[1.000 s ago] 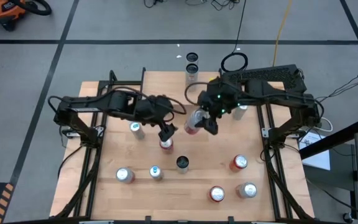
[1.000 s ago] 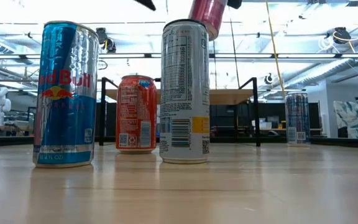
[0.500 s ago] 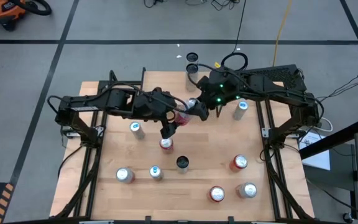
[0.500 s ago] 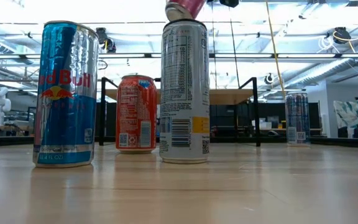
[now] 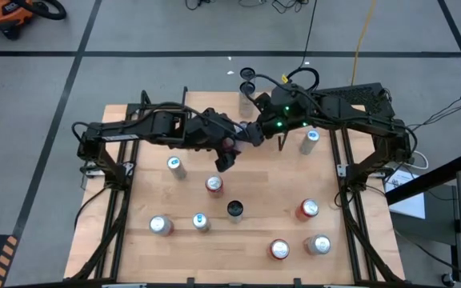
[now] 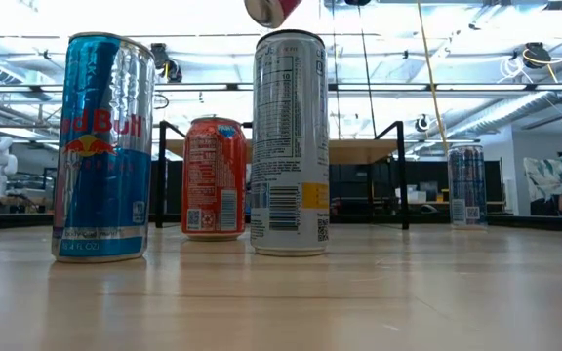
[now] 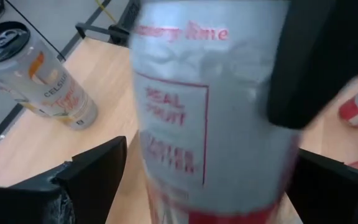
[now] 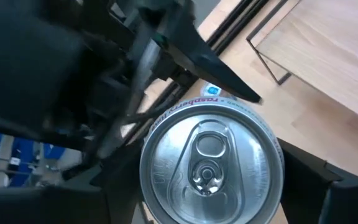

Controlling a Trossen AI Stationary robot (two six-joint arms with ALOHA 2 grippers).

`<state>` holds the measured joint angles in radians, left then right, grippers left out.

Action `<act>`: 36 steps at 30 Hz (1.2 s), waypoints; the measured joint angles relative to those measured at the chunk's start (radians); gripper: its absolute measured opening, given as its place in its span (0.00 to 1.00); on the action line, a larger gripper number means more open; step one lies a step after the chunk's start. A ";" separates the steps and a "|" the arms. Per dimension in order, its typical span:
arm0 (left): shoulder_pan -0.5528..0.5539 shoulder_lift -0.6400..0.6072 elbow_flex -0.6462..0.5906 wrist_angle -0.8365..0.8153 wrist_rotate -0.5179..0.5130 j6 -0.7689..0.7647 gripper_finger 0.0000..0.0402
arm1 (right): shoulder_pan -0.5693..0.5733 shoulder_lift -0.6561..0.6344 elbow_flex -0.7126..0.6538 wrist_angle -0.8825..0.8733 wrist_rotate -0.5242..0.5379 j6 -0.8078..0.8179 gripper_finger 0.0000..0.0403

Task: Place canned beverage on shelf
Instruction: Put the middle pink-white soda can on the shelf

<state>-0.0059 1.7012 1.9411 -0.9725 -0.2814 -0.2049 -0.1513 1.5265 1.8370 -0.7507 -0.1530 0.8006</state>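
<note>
A pink and silver can [image 5: 233, 146] hangs high over the middle of the table, tipped nearly level, with my right gripper [image 5: 248, 136] shut on it. In the low view only its bottom end [image 6: 271, 10] shows. My left gripper [image 5: 227, 155] is open right at the can. In the left wrist view its fingers [image 7: 95, 168] stand on either side of the can's body [image 7: 210, 93], and a gap shows beside it. The shelf [image 5: 210, 104] stands at the table's far edge; its wood top [image 8: 328, 43] lies beyond the can. My right gripper pinches the can between its two fingers by the side walls near the top end [image 8: 160, 186]. The lid [image 8: 210, 155] faces back along the fingers, which slant down from the table's right side. The can is lifted clear of the table, its bottom end toward my left gripper.
Several cans stand on the table: a silver one [image 5: 176, 166], a red one [image 5: 214, 186], a black-topped one [image 5: 234, 210], and others near the front [image 5: 160, 226] and right [image 5: 307, 210]. Two dark-topped cans [image 5: 247, 80] stand by the shelf's right end.
My right gripper has gone up and toward the table's far left with the can and rolled, tipping the can from hanging nearly upright to nearly level. My left gripper has moved toward the can and rolled; its open fingers now stand around the can's body.
</note>
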 joint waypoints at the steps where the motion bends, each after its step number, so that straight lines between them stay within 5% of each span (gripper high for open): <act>1: 0.000 0.001 0.000 -0.002 0.000 0.003 0.99 | 0.000 0.000 0.000 0.010 0.000 0.006 0.67; 16: -0.018 -0.001 0.000 -0.014 -0.005 -0.006 0.73 | 0.001 0.000 0.000 0.047 -0.004 0.059 0.68; 29: -0.021 -0.001 0.006 -0.016 0.000 -0.076 0.72 | -0.016 0.000 0.000 0.046 -0.082 0.044 0.68; 36: -0.021 -0.013 0.006 -0.007 0.037 -0.129 0.71 | -0.057 0.000 0.000 0.050 -0.192 -0.020 0.77</act>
<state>-0.0265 1.6880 1.9473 -0.9795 -0.2445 -0.3337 -0.2086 1.5269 1.8370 -0.7003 -0.3448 0.7803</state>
